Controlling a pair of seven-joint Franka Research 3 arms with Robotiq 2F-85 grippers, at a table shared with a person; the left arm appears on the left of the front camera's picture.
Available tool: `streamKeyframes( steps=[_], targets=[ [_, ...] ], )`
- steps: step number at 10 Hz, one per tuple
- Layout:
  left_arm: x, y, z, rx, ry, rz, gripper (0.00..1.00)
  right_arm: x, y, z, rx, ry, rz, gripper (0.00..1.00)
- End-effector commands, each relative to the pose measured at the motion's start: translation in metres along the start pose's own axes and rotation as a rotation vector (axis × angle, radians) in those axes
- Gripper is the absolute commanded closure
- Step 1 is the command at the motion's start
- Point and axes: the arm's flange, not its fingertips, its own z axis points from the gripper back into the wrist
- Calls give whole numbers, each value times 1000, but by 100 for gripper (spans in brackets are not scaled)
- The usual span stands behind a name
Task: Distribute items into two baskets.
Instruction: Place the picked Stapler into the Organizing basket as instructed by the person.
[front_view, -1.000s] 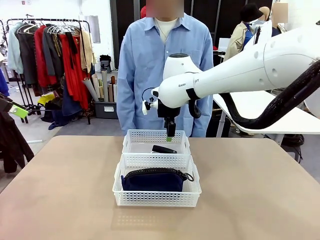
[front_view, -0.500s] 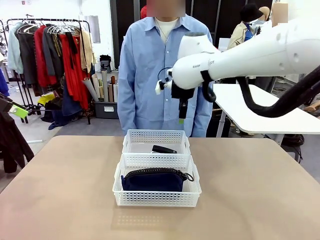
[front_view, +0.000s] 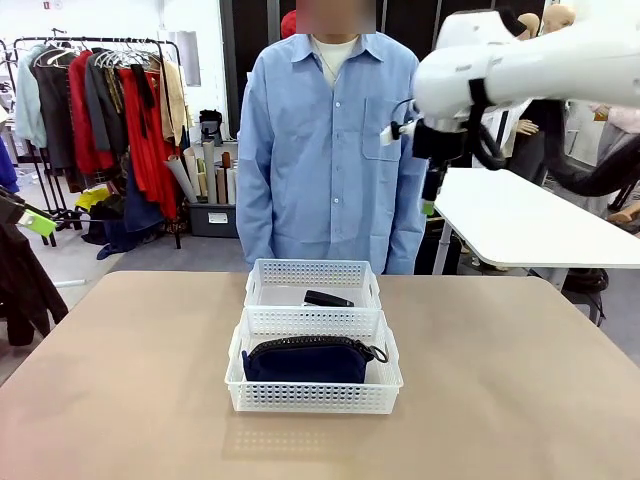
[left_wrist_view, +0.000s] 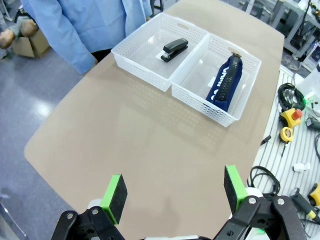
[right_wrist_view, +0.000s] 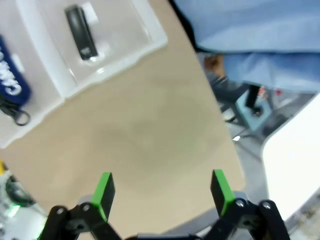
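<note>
Two baskets butted together at mid-worktop: far basket toward the person's edge holding one black stapler, long axis across the worktop; near basket holding one navy pouch, lying the same way. Right gripper nearer, high above the far right edge, fingers spread, empty. Left gripper raised off to the side, likewise spread, empty. Probably nothing left to sort.

Bright, even overhead indoor light. In the front view the nearer basket casts a faint soft shadow toward the camera on the tan surface, and everything but the moving right arm is sharp. The left wrist view bends at its edges, with pale sheen on the surface. The right wrist view is smeared throughout; the stapler is blurred.
</note>
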Motion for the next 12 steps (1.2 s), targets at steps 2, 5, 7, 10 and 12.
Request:
streamKeyframes(
  steps=[2,5,7,10,12],
  targets=[
    [0,0,0,-9,-20,-10,0,-32,-5,32,105,-45,-201,0],
    [0,0,0,-9,-20,-10,0,-95,-7,49,197,-111,-331,0],
    [0,0,0,-9,-20,-10,0,-145,-4,52,222,-152,-401,0],
    [0,0,0,-9,-20,-10,0,-194,17,54,257,-232,-423,0],
    [0,0,0,-9,-20,-10,0,-226,34,59,251,-282,-450,0]
  ],
)
